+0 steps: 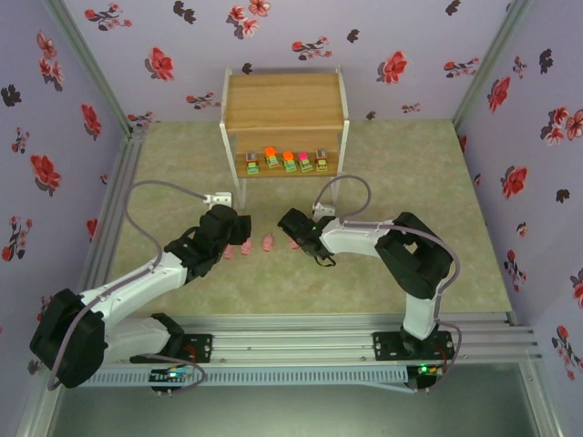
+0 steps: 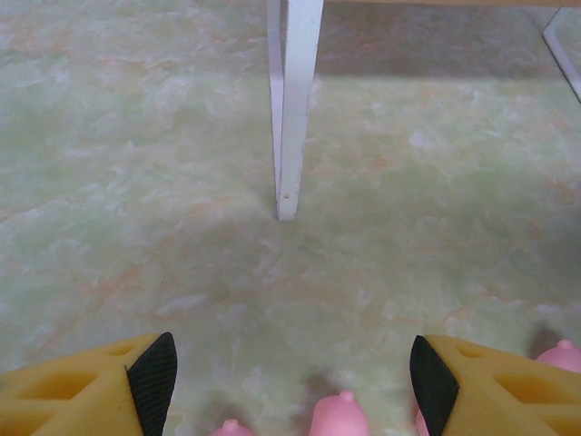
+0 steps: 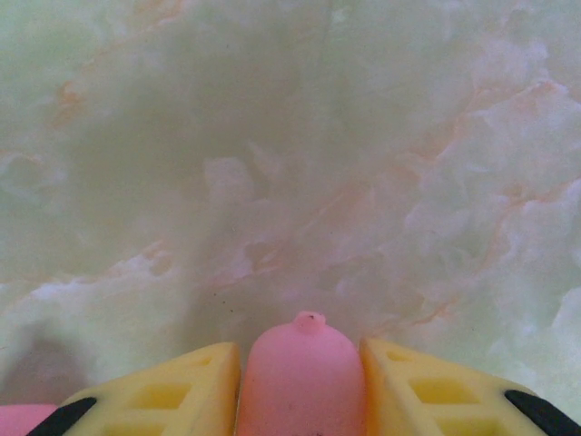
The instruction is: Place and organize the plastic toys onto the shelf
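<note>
Pink plastic, one pig [image 3: 300, 359], clamped between the yellow fingers of the right gripper [image 3: 301, 391], both pads touching its sides, low over the table [image 3: 381, 136]; remaining pigs [image 1: 267, 244] in a loose row on the table at mid-field, toward 6 o'clock from the shelf [image 1: 284, 100]; held pig at the 3 o'clock end of that row. Five blocks [image 1: 288, 161] already lined up on the lower board, orange, pink and grey tops upward; upper board bare. Left gripper [image 2: 292, 372] at the 9 o'clock end of the row, jaws standing wide and holding nothing, several pigs just under and between its fingers, a white shelf leg [image 2: 289, 136] ahead at 12 o'clock. Step in hand, by judgement: blocks done, pigs begun, first pig gripped but not yet carried. Next move calls for: lift clear of the neighbours; travel toward 12 o'clock; approach from the open front, between the legs or above the top board; set the pig upright, apart from the blocks; the rounded body may slip or roll, so release low and gently.
</note>
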Robot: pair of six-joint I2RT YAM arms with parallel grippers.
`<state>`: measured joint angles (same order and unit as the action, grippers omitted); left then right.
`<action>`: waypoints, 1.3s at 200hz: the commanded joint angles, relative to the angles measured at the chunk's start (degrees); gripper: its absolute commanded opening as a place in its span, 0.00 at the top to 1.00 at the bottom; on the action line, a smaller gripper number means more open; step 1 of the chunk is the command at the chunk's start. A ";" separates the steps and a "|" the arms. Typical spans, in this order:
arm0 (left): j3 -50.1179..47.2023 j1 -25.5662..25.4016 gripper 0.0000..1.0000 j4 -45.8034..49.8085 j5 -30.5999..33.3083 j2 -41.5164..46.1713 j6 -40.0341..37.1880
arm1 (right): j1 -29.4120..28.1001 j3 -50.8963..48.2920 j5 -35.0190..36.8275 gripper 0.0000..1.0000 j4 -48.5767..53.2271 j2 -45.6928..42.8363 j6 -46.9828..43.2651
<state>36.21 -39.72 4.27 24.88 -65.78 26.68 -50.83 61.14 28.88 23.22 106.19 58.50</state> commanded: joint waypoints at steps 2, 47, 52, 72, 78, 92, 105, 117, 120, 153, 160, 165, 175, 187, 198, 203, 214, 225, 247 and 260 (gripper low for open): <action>-0.35 0.56 0.27 -0.85 -0.27 0.39 0.72 | 0.11 -0.24 -0.21 0.85 1.11 1.09 -0.84; -0.40 0.69 0.28 -0.85 -0.26 0.39 0.75 | -0.10 -0.76 0.34 0.98 1.42 0.36 -1.27; -0.38 0.70 0.27 -0.85 -0.35 0.39 0.75 | -0.14 -0.70 0.51 0.99 1.53 0.00 -1.39; -0.40 0.68 0.28 -0.85 -0.38 0.32 0.75 | -0.35 -0.55 1.48 1.00 2.55 -1.77 -2.19; -0.43 0.68 0.28 -0.85 -0.43 0.31 0.73 | -0.41 -0.49 1.93 1.00 3.08 -2.51 -2.48; -0.39 0.70 0.27 -0.98 -0.51 0.21 0.72 | -0.51 0.11 2.84 1.00 4.64 -4.34 -3.41; -0.37 0.66 0.28 -0.93 -0.70 0.12 0.74 | -0.65 0.80 3.36 1.00 6.09 -6.31 -4.45; -0.32 0.70 0.27 -0.89 -0.80 0.05 0.74 | -0.78 1.74 3.89 1.00 7.56 -8.21 -5.69; -0.33 0.70 0.27 -0.93 -0.80 0.04 0.75 | -0.77 2.04 4.05 1.00 8.00 -8.66 -5.94; -0.35 0.70 0.27 -1.02 -0.97 -0.23 0.66 | -2.09 6.88 6.74 1.00 13.96 -13.74 -9.71; -0.19 0.67 0.27 -1.11 -1.12 -0.43 0.63 | -2.39 8.03 7.29 1.00 15.28 -14.77 -10.49; -0.23 0.70 0.27 -1.14 -1.23 -0.55 0.65 | -2.52 8.91 7.68 1.00 16.06 -15.51 -11.09; -0.08 0.65 0.27 -1.19 -1.37 -0.82 0.66 | -2.85 10.69 8.12 1.00 17.45 -16.91 -12.18; -0.05 0.73 0.27 -1.20 -1.58 -1.18 0.63 | -3.25 12.83 8.45 1.00 18.98 -18.33 -13.48; 0.00 0.65 0.27 -1.28 -1.66 -1.40 0.59 | -3.51 14.88 8.86 1.00 20.40 -19.48 -14.64; 0.07 0.74 0.27 -1.28 -1.73 -1.55 0.60 | -3.70 15.91 9.06 1.00 21.03 -19.97 -15.16; 0.11 0.65 0.28 -1.28 -1.77 -1.65 0.57 | -3.91 17.88 9.44 1.00 22.37 -20.86 -16.42; 0.03 0.70 0.27 -1.45 -1.83 -1.80 0.57 | -3.94 20.53 9.70 1.00 23.41 -21.45 -17.97; 0.10 0.66 0.27 -1.72 -2.14 -2.33 0.56 | -3.95 26.10 10.16 1.00 24.77 -22.30 -22.01; 0.31 0.66 0.27 -1.81 -2.43 -2.83 0.47 | -3.96 30.27 10.72 1.00 25.81 -21.95 -24.53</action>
<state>36.21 -39.46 3.62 23.27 -67.68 26.68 -54.43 85.06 36.51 44.84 85.27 40.36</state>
